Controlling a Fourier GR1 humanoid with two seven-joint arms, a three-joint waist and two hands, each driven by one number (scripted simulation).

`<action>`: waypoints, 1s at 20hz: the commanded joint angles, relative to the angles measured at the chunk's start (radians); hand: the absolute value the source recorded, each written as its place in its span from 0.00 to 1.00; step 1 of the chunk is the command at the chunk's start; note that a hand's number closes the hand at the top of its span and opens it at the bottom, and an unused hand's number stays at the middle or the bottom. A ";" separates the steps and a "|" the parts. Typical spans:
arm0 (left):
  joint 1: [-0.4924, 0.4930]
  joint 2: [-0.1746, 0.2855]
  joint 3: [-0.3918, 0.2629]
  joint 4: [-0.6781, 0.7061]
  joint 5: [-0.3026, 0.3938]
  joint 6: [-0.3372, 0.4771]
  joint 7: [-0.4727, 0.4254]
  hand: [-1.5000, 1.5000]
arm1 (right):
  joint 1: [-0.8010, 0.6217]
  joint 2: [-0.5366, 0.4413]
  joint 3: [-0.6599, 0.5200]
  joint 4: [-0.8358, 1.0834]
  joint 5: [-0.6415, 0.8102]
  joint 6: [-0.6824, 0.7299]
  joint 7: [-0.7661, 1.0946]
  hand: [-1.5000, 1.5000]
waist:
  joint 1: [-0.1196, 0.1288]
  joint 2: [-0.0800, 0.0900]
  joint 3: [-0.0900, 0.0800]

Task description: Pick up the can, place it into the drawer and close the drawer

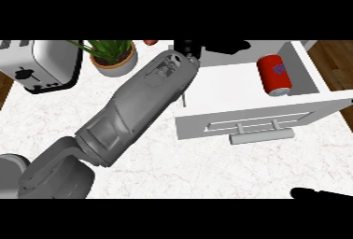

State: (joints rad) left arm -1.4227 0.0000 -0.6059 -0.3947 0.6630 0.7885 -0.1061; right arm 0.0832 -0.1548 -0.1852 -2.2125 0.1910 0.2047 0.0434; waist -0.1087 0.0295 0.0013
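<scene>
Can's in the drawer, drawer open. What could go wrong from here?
1. The can lies on its side in the drawer; pushing the drawer shut could set it rolling.
2. The left hand is by the drawer's rear left corner; it may catch the wall when withdrawn.
3. The potted plant stands close beside the left forearm; a sideways sweep could knock it.

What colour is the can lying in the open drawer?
The can is red with a purple mark, seen in the head view.
</scene>
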 commanded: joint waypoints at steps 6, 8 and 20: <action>-0.067 0.000 0.033 0.002 0.048 0.008 -0.005 0.00 | -0.030 -0.063 0.101 0.055 0.324 -0.048 -0.080 0.00 | 0.054 -0.013 0.000; -0.030 0.000 -0.009 -0.025 0.047 0.055 -0.022 0.00 | -0.090 -0.097 0.133 0.072 0.387 -0.037 -0.049 0.00 | 0.051 -0.012 0.000; 0.001 0.021 0.030 -0.058 0.008 0.035 0.001 0.00 | -0.138 -0.091 0.306 0.366 0.827 -0.192 -0.042 0.00 | 0.110 -0.028 -0.001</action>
State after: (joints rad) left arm -1.4443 0.0051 -0.5877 -0.4404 0.6907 0.8266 -0.1010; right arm -0.0505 -0.2511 0.0835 -1.9204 0.9063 0.0544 -0.0131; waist -0.0069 0.0054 0.0004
